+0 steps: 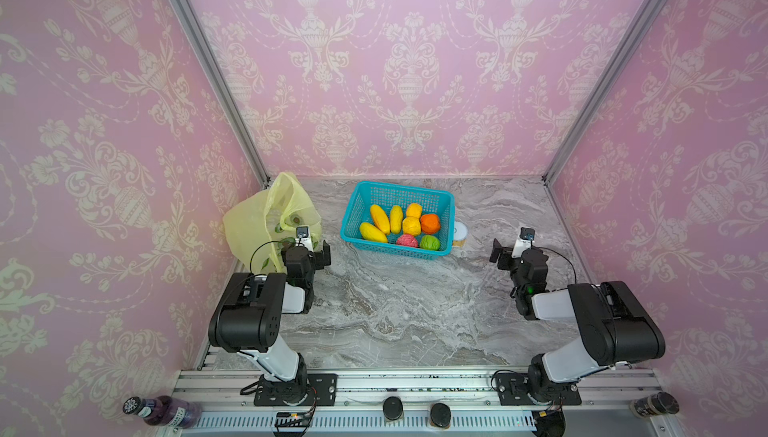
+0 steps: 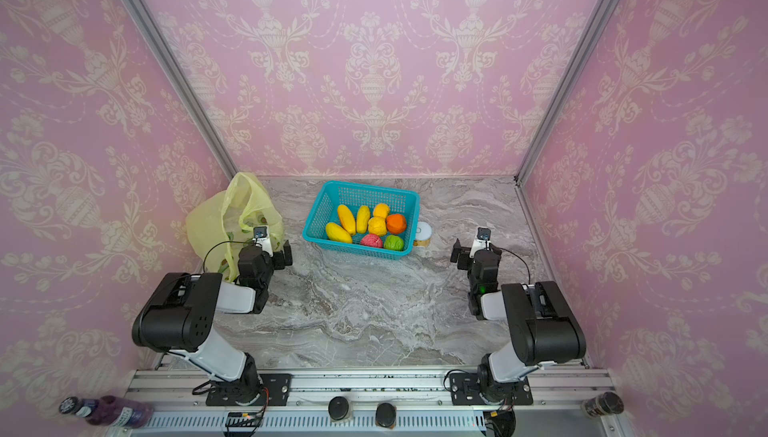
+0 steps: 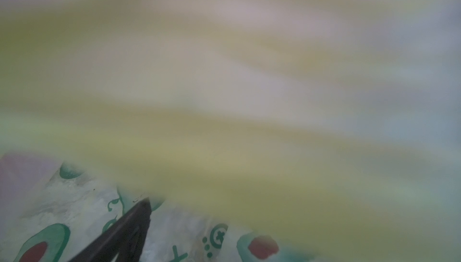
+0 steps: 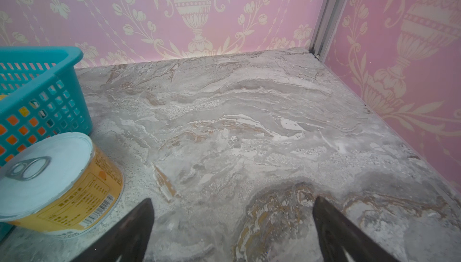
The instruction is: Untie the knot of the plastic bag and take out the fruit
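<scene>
Fruit (image 1: 411, 225) in basket (image 1: 400, 194); plastic bag (image 1: 249, 227) touches left jaws — these, right jaws spread, empty.

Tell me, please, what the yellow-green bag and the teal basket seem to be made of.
The plastic bag looks like thin, soft film: crumpled, light passing through. The teal basket seems rigid moulded plastic, smooth, with gridded holes.

The grey marbled tabletop (image 1: 395, 310) lies bare across its front and middle and along the right side to the far corner. At the back centre the teal plastic mesh basket (image 1: 402, 188) blocks the way, a round yellow-labelled pull-tab can (image 1: 460, 234) just beside its right wall. The limp translucent yellow-green plastic bag (image 1: 249, 223) fills the far left corner, film crowding the left gripper (image 1: 323, 254), a bare strip between it and the basket
</scene>
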### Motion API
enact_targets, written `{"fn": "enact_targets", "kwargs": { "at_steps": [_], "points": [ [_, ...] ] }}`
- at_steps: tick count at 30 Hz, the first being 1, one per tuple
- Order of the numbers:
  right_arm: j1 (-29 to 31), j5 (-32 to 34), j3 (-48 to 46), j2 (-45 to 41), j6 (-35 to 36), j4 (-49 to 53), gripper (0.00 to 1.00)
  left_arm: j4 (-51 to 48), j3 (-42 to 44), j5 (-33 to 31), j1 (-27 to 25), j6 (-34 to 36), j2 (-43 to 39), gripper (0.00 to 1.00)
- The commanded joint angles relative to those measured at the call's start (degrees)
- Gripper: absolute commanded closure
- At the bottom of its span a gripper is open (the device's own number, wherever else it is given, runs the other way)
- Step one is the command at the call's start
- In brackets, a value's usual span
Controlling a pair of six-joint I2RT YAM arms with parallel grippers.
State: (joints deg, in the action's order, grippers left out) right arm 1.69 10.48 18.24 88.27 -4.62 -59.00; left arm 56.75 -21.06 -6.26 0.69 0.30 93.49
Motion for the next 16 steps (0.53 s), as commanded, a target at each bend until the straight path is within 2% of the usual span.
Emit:
{"fn": "enact_targets", "kwargs": {
  "at_steps": [1,16],
  "points": [
    [0.4,-1.2,1.1,0.3,0.9,1.9,0.00,1.1,0.6,1.1,0.5,-1.2,0.2,0.01],
    [0.9,-1.4,1.5,0.4,1.6,2.5,0.00,1.2,0.6,1.1,0.5,-1.2,0.2,0.01]
  ]
}}
